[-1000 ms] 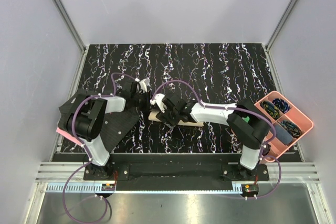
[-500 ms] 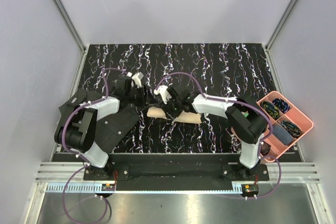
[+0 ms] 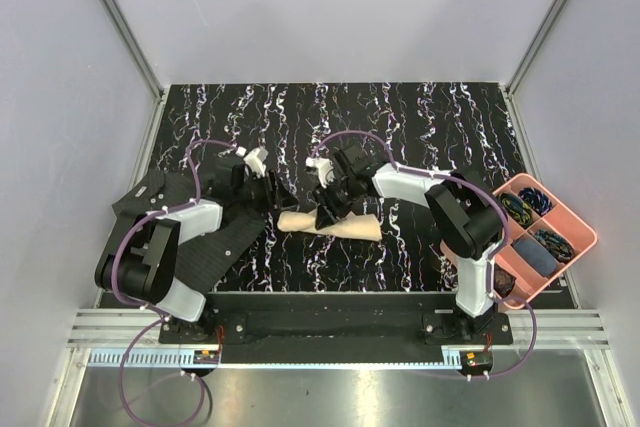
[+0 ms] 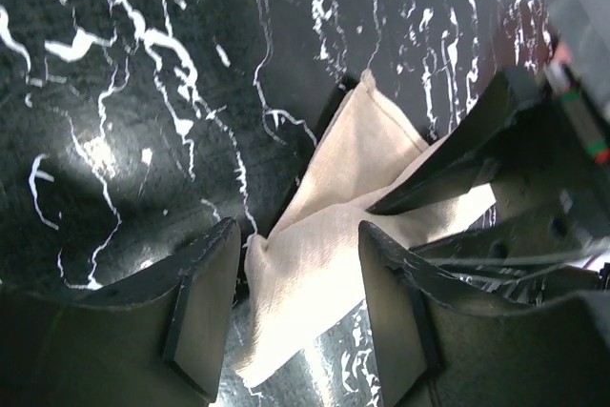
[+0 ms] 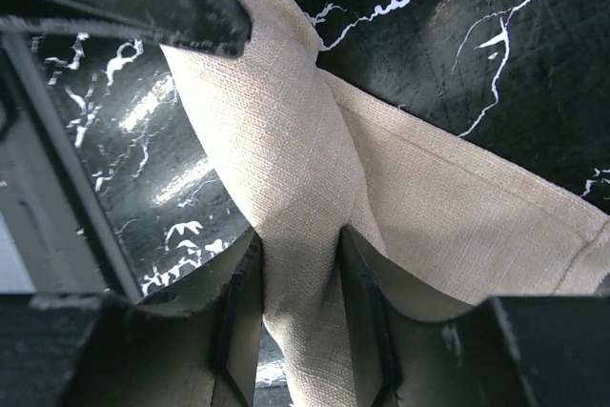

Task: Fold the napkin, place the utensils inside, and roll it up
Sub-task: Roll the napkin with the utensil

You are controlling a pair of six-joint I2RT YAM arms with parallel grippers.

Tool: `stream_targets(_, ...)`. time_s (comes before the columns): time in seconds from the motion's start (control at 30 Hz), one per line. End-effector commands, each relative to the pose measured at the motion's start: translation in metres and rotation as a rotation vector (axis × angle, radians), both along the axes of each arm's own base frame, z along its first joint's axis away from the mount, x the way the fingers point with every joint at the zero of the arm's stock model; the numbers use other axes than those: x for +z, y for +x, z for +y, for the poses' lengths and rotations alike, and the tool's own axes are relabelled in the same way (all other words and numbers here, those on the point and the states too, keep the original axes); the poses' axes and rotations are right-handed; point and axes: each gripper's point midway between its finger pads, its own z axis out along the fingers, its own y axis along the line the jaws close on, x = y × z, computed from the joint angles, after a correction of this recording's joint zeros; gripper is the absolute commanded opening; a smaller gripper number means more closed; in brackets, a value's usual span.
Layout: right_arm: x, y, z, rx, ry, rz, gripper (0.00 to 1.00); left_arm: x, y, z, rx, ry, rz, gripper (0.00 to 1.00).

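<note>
The beige napkin (image 3: 335,224) lies as a rolled bundle on the black marbled table between my two grippers. My right gripper (image 3: 328,205) is shut on a raised fold of the napkin (image 5: 305,188), which is pinched between its fingers (image 5: 238,321). My left gripper (image 3: 274,197) is at the roll's left end. Its jaws are open, with the napkin's end (image 4: 315,254) lying below the fingers (image 4: 205,302) and apart from both. The wooden spoon and the stick utensil are hidden.
A pink tray (image 3: 565,209) with small coloured items stands at the right edge of the table. A black dotted mat (image 3: 225,242) lies under the left arm at the near left. Grey walls close in the left, right and back.
My right gripper has turned almost in place and closed on a fold of the napkin. My left gripper has shifted slightly toward the roll's left end. More of the roll shows.
</note>
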Motion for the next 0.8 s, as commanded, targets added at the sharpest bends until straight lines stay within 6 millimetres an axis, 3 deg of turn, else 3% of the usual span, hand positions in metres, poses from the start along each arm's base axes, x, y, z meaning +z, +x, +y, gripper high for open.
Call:
stream_targets(0.0,-0.013,-0.021,-0.011,0.006,-0.028,0.201,0.41,0.01,-0.004,-0.001,-0.02,-0.025,-0.063,0.57)
stream_targets(0.23,-0.017,-0.015,-0.011,-0.009,-0.03,0.274,0.41,0.011,-0.013,0.003,-0.009,-0.017,-0.09,0.64)
stream_targets(0.4,-0.019,-0.01,-0.014,-0.031,-0.015,0.32,0.41,0.009,-0.019,0.002,-0.022,-0.034,-0.082,0.64)
stream_targets(0.63,-0.024,-0.005,-0.015,-0.041,0.016,0.378,0.41,0.004,-0.025,-0.002,-0.041,-0.059,-0.063,0.45)
stream_targets(0.77,-0.023,-0.002,-0.014,-0.042,0.029,0.386,0.41,0.002,-0.02,-0.006,-0.041,-0.079,-0.052,0.25)
